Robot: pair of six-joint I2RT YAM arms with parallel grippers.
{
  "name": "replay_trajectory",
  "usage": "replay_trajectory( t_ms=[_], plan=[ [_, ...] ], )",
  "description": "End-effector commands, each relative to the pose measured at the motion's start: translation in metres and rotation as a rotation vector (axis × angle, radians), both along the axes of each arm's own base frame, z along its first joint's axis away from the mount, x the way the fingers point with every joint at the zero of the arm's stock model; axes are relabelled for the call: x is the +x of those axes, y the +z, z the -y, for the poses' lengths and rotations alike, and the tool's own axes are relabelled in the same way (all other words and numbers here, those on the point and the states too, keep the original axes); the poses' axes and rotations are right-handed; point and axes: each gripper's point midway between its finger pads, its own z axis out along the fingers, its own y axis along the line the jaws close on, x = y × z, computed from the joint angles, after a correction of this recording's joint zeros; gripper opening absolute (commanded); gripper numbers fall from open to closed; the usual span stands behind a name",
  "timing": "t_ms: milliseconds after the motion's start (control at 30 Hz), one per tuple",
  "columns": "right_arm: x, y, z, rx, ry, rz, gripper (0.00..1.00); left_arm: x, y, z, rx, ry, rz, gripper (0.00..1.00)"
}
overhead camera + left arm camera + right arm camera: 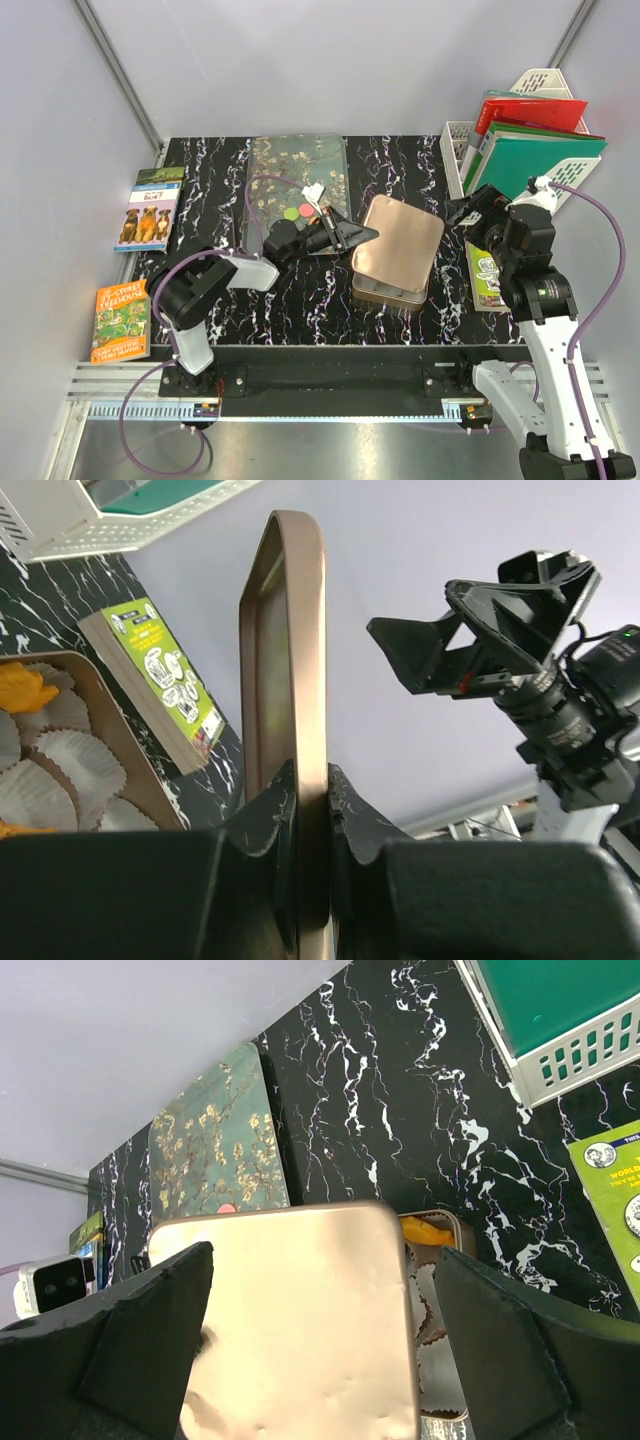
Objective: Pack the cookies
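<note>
Left claw (310, 780) narrow, pinched on the left edge of the rose-gold lid (400, 245); a pad sits on each face of the rim. Right claw (468, 212) spread wide, gripping nothing, up over the right side of the surface (400, 165), just left of the file rack (520, 140).

- The lid is held over the tin (385, 292), not seated. From above it covers most of the tin; only the near wall shows below it.
- The right wrist view looks down on the lid between its own wide fingers (160, 1300). Past the lid's right edge a strip of the tin is open, with white wrappers (435, 1290) and one orange piece.
- Cookies (297, 212): a pink round and a green round lie side by side on the floral mat (295, 165), at its near edge, just left of the left claw. More orange pieces lie in the tin among the wrappers.
- Open room: bare marble far of the tin, between the mat's right edge and the rack. A narrower strip runs near the tin, to the surface's near edge.
- Right of the tin lies a green booklet (485, 275), partly under the right arm. Three books (148, 208) lie at the left edge.
</note>
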Motion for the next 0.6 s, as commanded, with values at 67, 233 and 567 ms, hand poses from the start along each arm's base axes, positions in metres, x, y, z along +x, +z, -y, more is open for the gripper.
replay_trajectory(
  t_ms=[67,233,567],
  plan=[
    [-0.001,-0.006,0.004,-0.02,-0.015,-0.002,1.0,0.016,0.026,-0.001,-0.092,0.164,0.15,0.0],
    [-0.001,-0.009,0.001,-0.013,0.001,-0.003,1.0,0.024,0.002,0.001,-0.104,0.178,0.063,0.0],
    [0.0,-0.016,-0.001,-0.009,0.01,-0.014,1.0,0.025,-0.01,0.015,-0.134,0.151,0.019,0.0]
  ],
)
